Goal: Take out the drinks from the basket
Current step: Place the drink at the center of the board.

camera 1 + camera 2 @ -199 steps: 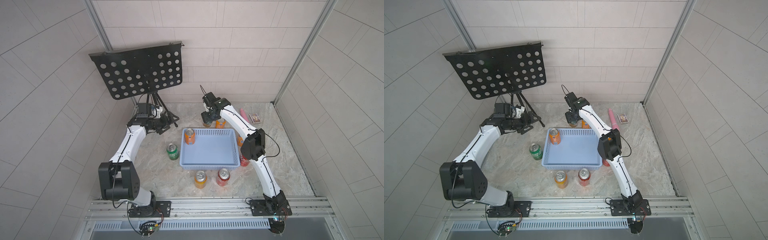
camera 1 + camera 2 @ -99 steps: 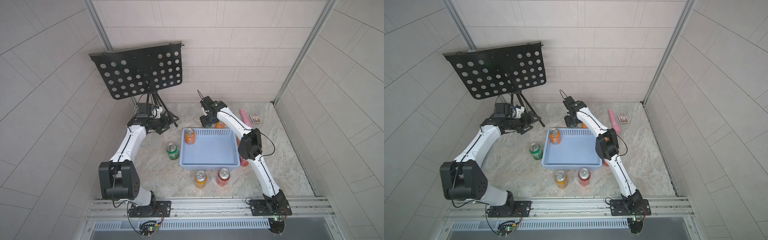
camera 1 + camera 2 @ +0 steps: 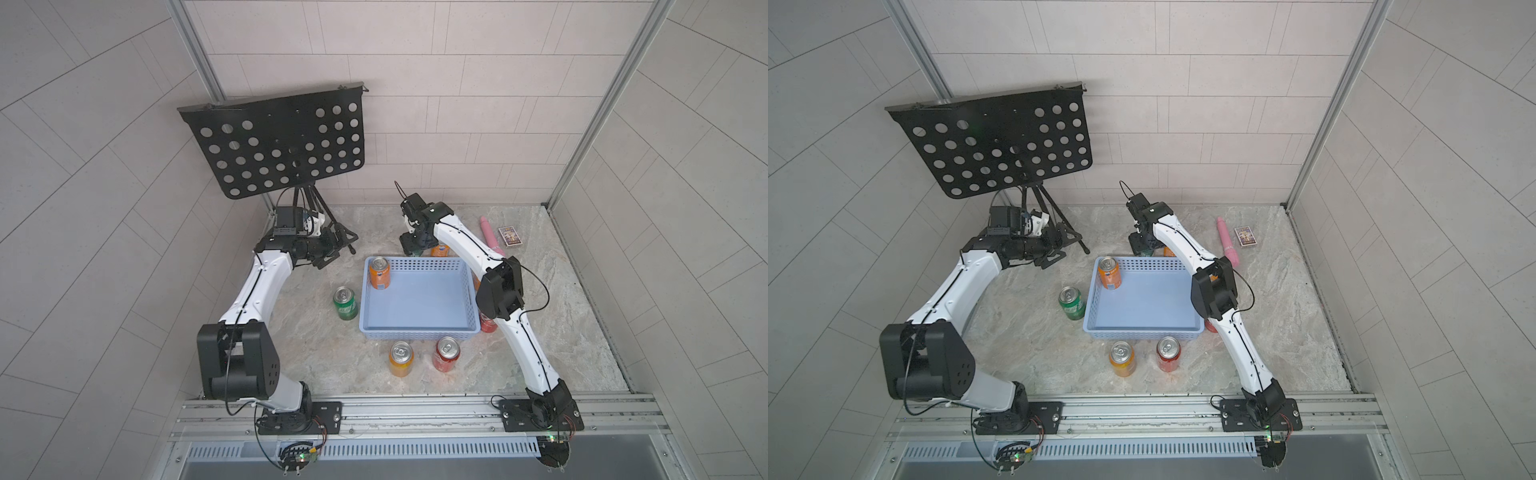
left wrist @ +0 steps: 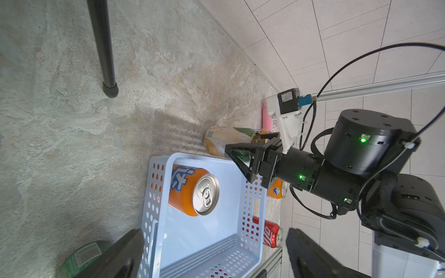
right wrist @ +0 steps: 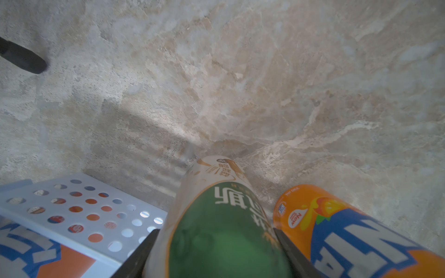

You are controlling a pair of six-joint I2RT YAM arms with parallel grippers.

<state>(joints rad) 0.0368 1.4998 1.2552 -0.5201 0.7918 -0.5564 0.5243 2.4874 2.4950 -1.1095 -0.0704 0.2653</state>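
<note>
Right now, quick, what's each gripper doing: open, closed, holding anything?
Left gripper: open, holding nothing.
Right gripper: closed on the dark green-gold can.

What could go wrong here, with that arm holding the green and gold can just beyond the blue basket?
1. The right gripper holds the green-gold can close beside an orange can. Letting go or pulling away might knock either over.
2. The left gripper, open, sits by a music stand leg. Swinging toward the last can in the basket could snag it.
</note>
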